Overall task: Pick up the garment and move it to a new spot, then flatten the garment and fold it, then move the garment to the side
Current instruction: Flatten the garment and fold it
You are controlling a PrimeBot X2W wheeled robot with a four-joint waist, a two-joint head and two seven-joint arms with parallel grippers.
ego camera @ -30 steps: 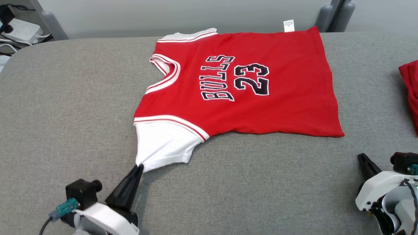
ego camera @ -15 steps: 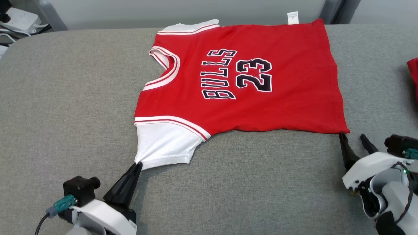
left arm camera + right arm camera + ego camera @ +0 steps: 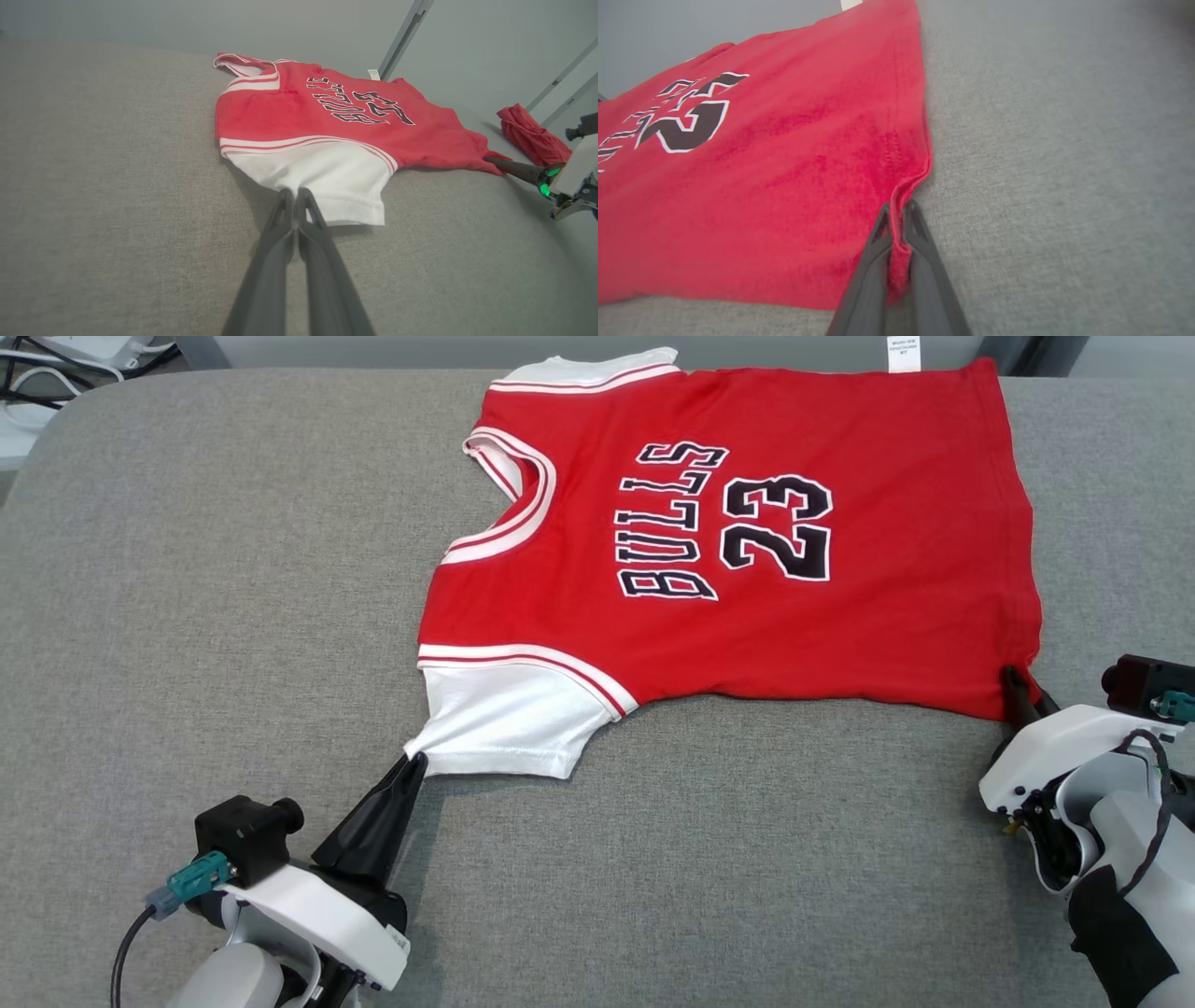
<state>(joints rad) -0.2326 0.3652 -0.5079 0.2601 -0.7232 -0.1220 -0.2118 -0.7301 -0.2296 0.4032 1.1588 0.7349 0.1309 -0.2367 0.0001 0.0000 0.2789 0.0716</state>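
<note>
The garment [image 3: 747,541] is a red jersey with white sleeves and black "BULLS 23" lettering, spread flat on the grey padded table [image 3: 205,569], collar to the left. My left gripper [image 3: 414,763] is shut on the corner of the near white sleeve [image 3: 327,177], which is pulled to a point. The left wrist view shows the same pinch, left gripper [image 3: 295,192] closed on white cloth. My right gripper [image 3: 1013,677] is shut on the jersey's near hem corner; in the right wrist view the red hem [image 3: 899,261] is bunched between the closed fingers of the right gripper [image 3: 896,207].
A second red cloth [image 3: 528,133] lies bunched at the table's far right in the left wrist view. A white label [image 3: 902,353] sticks out at the jersey's far hem. Cables and a white device [image 3: 56,355] sit beyond the table's far left corner.
My right gripper came forward from the near right, opened beside the hem corner, then shut on it. The head camera tilted down and shifted. The left gripper kept its hold on the sleeve.
</note>
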